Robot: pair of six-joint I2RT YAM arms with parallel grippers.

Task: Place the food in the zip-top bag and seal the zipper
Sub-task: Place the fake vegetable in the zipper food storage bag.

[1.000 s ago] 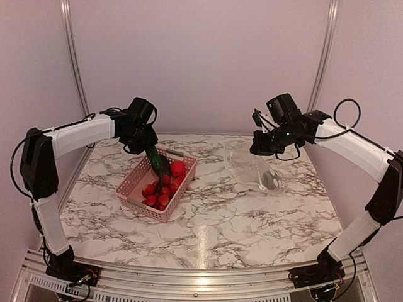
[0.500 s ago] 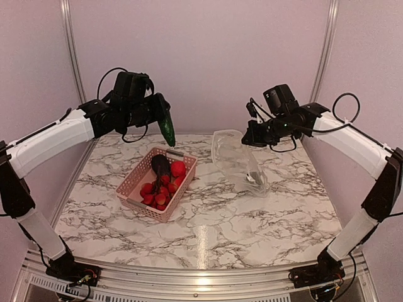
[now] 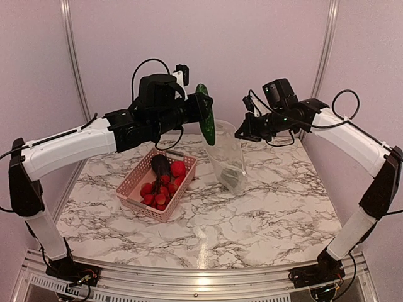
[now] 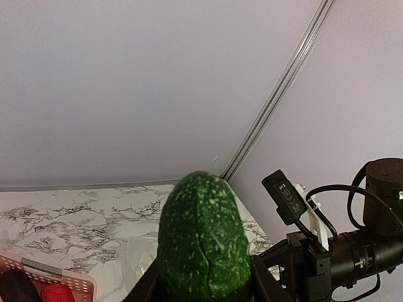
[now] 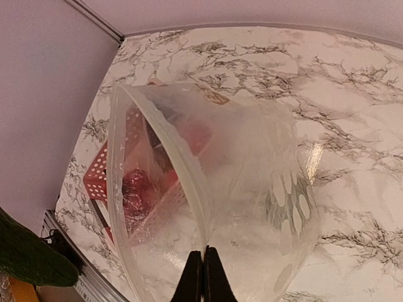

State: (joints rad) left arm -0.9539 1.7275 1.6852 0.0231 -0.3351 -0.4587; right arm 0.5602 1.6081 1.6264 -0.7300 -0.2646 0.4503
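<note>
My left gripper is shut on a dark green speckled food piece, held upright in the air just above the mouth of the zip-top bag. In the left wrist view the green piece fills the space between the fingers. My right gripper is shut on the bag's mouth edge by the whitish zipper. The clear bag hangs open below it, its bottom on the table. The eggplant, tomato and small red pieces lie in the pink basket.
The pink lattice basket stands left of centre on the marble table. Its corner shows low in the left wrist view. The right arm's wrist camera is close to the green piece. Purple walls and metal rails enclose the back.
My left arm has lifted the green piece out of the basket and carried it right, up to the bag. My right gripper has raised the bag and shifted it left.
</note>
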